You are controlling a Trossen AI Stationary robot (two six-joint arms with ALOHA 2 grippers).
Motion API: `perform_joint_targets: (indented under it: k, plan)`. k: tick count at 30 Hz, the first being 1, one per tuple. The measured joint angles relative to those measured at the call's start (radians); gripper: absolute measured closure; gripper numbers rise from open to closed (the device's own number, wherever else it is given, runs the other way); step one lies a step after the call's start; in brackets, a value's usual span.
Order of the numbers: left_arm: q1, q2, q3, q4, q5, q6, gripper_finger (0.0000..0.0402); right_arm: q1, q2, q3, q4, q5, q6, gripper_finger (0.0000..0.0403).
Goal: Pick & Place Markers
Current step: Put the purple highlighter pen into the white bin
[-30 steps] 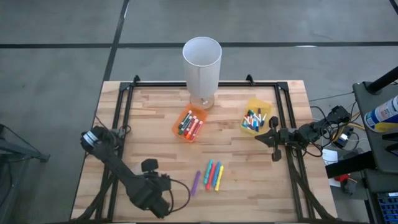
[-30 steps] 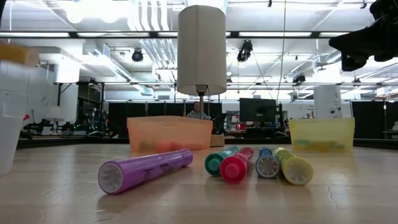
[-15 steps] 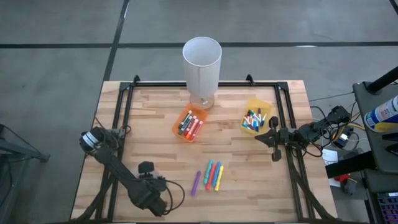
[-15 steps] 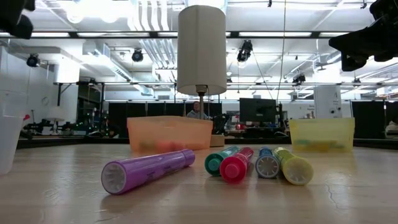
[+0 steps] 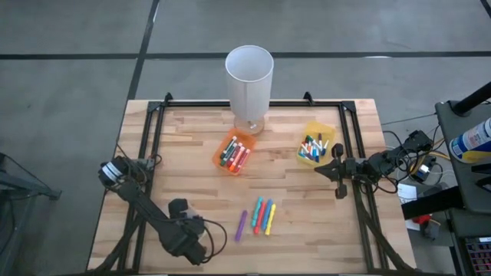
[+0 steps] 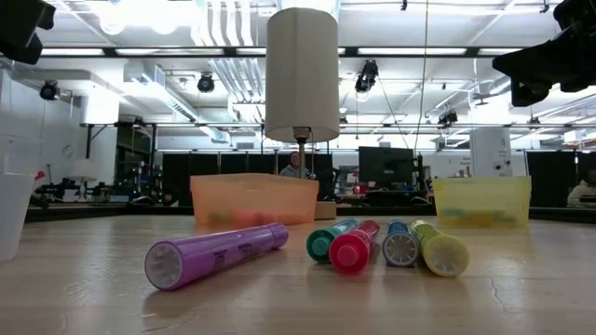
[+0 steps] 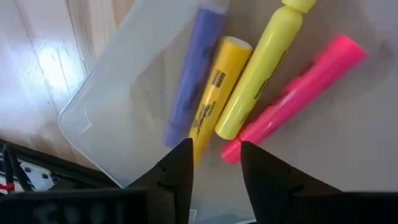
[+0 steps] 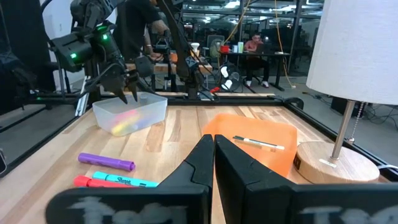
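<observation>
— Looking like a robotics lab or open workshop hall?
— Seeming so: showing exposed ceiling ducts (image 6: 223,37) and strip lights, with a dark monitor standing beyond the wooden worktop (image 5: 192,169).
— Anything else pointing that way?
— Sitting at desks (image 8: 261,57) in the background, a person (image 8: 254,45); standing beside the worktop, equipment racks (image 5: 460,192) trailing cables (image 5: 406,157) over a grey concrete floor (image 5: 69,77).

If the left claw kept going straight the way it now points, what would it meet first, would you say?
Most likely the yellow marker in the clear bin just ahead of the left claw, though the gap to it is hard to judge.
</observation>
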State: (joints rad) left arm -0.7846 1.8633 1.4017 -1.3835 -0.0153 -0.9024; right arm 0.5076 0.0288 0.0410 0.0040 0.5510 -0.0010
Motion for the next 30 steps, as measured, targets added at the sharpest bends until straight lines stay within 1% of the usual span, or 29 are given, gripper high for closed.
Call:
perform_joint_targets:
  k: [3, 8, 18, 23, 30]
  plan:
    - [0.004, 0.000, 0.000, 0.000, 0.001, -0.013, 0.0266, 0.000, 0.000, 0.000, 0.000, 0.000, 0.000, 0.0394]
    - [0.005, 0.000, 0.005, -0.010, 0.001, -0.016, 0.0264, 0.000, 0.000, 0.000, 0.000, 0.000, 0.000, 0.0394]
    - [0.020, 0.000, 0.066, -0.082, 0.001, -0.049, 0.0264, 0.000, 0.000, 0.000, 0.000, 0.000, 0.000, 0.0394]
    - [0.044, 0.000, 0.096, -0.038, 0.000, -0.094, 0.0264, 0.000, 0.000, 0.000, 0.000, 0.000, 0.000, 0.0394]
    - [0.118, -0.001, 0.154, 0.009, -0.031, -0.201, 0.0264, 0.000, 0.000, 0.000, 0.000, 0.000, 0.000, 0.0394]
